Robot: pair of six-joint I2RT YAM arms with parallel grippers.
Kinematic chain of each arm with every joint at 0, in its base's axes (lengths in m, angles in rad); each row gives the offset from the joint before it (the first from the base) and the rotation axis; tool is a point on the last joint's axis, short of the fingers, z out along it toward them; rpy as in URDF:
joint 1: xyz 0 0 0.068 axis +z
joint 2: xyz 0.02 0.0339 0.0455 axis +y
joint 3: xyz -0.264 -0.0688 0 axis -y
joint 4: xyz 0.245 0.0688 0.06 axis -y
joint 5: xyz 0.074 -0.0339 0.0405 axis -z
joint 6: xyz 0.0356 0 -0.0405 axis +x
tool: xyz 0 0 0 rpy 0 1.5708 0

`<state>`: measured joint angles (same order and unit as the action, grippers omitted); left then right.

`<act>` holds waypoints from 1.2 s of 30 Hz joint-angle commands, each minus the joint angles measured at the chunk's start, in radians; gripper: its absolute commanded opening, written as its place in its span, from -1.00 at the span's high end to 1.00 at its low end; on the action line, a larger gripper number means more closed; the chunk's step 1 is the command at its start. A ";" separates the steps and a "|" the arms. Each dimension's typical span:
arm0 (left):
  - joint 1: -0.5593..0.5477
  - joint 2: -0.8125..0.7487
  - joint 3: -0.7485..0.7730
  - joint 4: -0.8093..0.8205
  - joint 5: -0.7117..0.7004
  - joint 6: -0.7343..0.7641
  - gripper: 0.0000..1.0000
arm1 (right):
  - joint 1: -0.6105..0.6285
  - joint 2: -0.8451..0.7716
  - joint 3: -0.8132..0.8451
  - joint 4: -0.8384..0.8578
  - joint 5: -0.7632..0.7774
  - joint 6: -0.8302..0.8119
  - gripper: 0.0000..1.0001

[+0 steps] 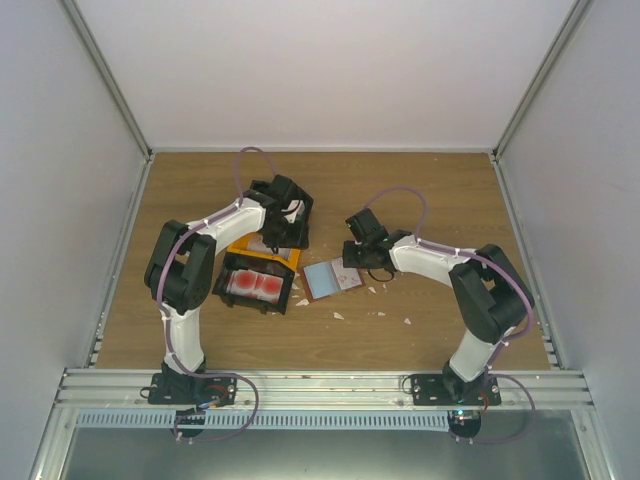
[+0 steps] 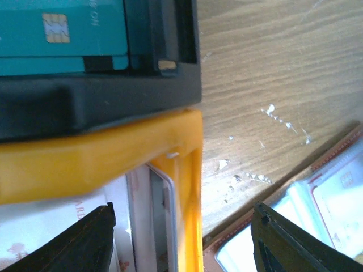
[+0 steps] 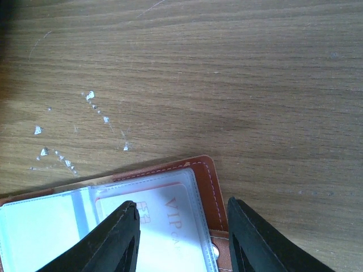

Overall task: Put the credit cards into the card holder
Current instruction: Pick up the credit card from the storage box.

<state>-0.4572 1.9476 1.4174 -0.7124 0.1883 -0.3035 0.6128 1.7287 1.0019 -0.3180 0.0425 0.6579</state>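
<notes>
The card holder [image 1: 328,278] lies open on the wood, brown-edged [image 3: 211,182], with a pale VIP card [image 3: 170,218] inside a clear pocket. My right gripper [image 3: 181,212] hangs open just over its right end, one finger above the pocket and the other above the brown border. Credit cards sit in bins: red-and-white ones [image 1: 257,285], a teal one [image 2: 57,28] and pale ones [image 2: 136,221]. My left gripper [image 2: 184,212] is open and straddles the yellow bin's wall. One finger is over the pale cards, the other over the holder's corner [image 2: 334,195].
A yellow bin [image 2: 85,164] sits between a black bin [image 2: 85,102] holding the teal card and another black bin [image 1: 225,290] holding the red-and-white cards. White flecks [image 1: 338,315] dot the wood near the holder. Grey walls enclose the table.
</notes>
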 commanded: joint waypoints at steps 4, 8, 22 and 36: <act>0.001 -0.045 -0.018 -0.011 0.109 0.046 -0.28 | -0.007 -0.002 0.018 0.007 0.018 -0.010 0.13; 0.001 -0.062 -0.024 -0.010 0.118 0.054 -0.16 | -0.007 -0.007 0.016 0.000 0.023 -0.001 0.13; 0.002 -0.077 -0.041 -0.008 0.109 0.052 0.19 | -0.007 -0.015 0.017 -0.021 0.045 0.012 0.13; 0.001 -0.112 -0.047 -0.019 0.088 0.044 0.46 | -0.006 -0.008 0.019 -0.017 0.042 0.011 0.13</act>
<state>-0.4553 1.8854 1.3834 -0.7273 0.2691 -0.2596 0.6109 1.7290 1.0023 -0.3325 0.0620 0.6628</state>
